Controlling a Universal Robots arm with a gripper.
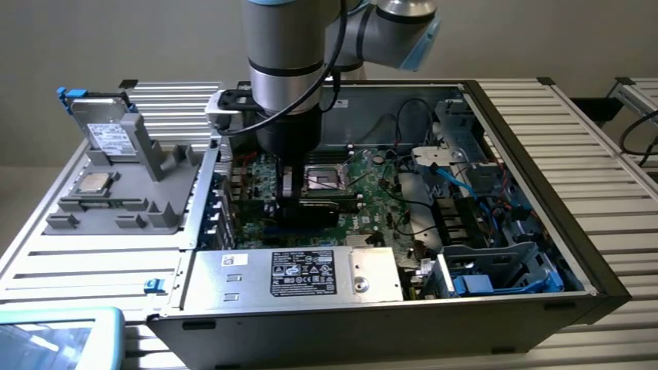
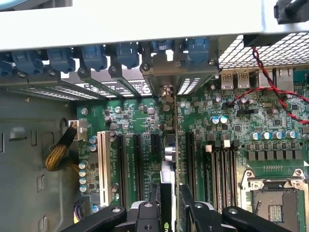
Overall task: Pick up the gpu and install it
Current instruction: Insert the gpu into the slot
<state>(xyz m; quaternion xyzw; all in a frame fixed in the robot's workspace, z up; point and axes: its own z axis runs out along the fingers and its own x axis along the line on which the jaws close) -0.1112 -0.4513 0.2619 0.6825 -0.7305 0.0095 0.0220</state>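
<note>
My gripper (image 1: 299, 194) is down inside the open computer case (image 1: 535, 139), shut on the gpu (image 1: 320, 210), which shows as a dark block just over the green motherboard (image 1: 386, 181). In the wrist view the gpu (image 2: 167, 186) is seen edge-on, standing upright between the two black fingers (image 2: 153, 205) of the gripper (image 2: 170, 210). It runs along the motherboard (image 2: 241, 125) in line with the black expansion slots (image 2: 137, 164). Its metal bracket end (image 2: 165, 77) reaches the case's rear slot openings. Whether its edge sits in a slot is hidden.
A silver power supply (image 1: 308, 274) lies at the case's near side, with drive cages and cables (image 1: 483, 231) on the exterior view's right. A grey fixture (image 1: 123, 177) with a processor stands outside at the left. A white slot (image 2: 103, 164) and the processor socket (image 2: 277, 203) flank the card.
</note>
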